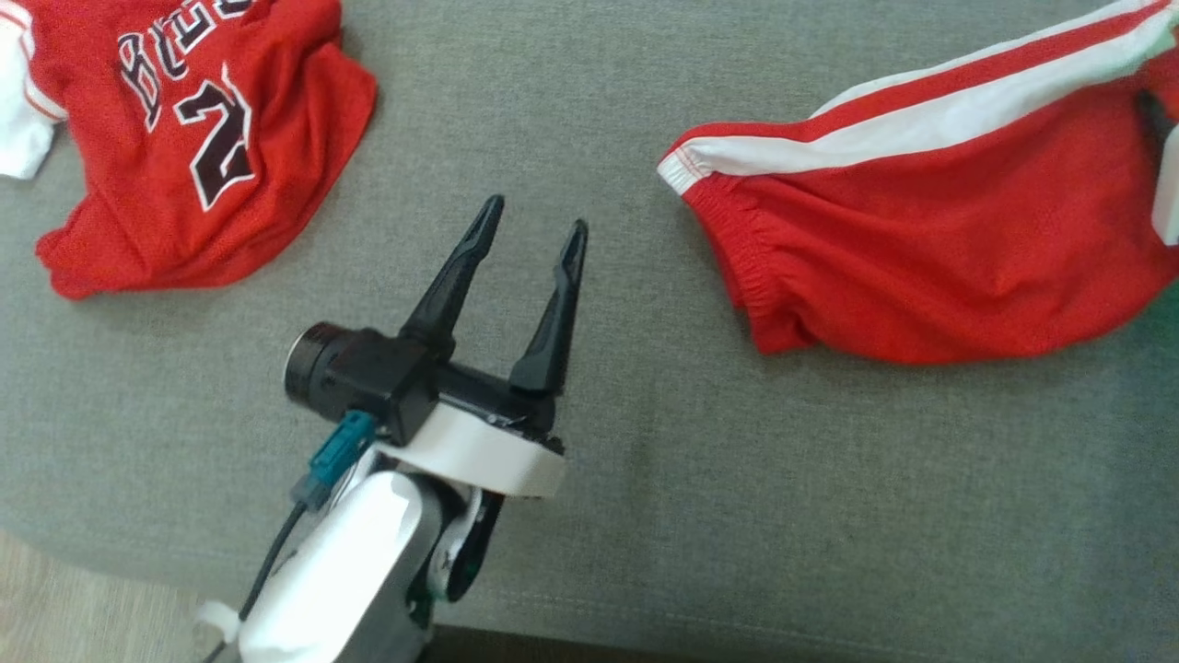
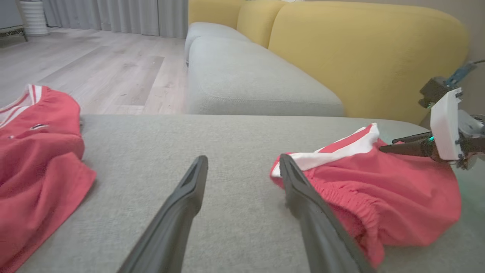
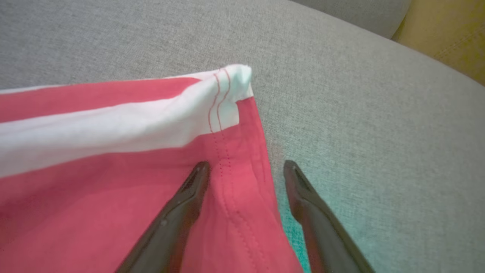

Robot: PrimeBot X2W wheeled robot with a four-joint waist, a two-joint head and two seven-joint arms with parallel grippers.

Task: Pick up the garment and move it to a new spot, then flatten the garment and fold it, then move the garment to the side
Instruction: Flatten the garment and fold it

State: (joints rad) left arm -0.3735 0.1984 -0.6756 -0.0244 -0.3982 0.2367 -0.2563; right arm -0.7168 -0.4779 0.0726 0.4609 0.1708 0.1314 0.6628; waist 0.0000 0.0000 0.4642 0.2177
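The garment, red shorts (image 1: 930, 267) with a white side stripe, lies crumpled on the grey cushion at the right. My left gripper (image 1: 534, 216) hovers open over bare cushion to the left of the shorts' elastic waistband, holding nothing. In the left wrist view its open fingers (image 2: 242, 159) point past the waistband (image 2: 341, 204). My right gripper (image 3: 246, 163) is open at the shorts' far end, its fingers on either side of the stitched hem (image 3: 231, 178) without pinching it. The left wrist view also shows this gripper (image 2: 413, 146) low over the shorts.
A red jersey (image 1: 193, 138) with dark lettering lies bunched at the upper left of the grey seat cushion (image 1: 645, 479). Yellow sofa backrests (image 2: 363, 53) rise behind the seat. Wooden floor (image 2: 94, 72) lies beyond the cushion's edge.
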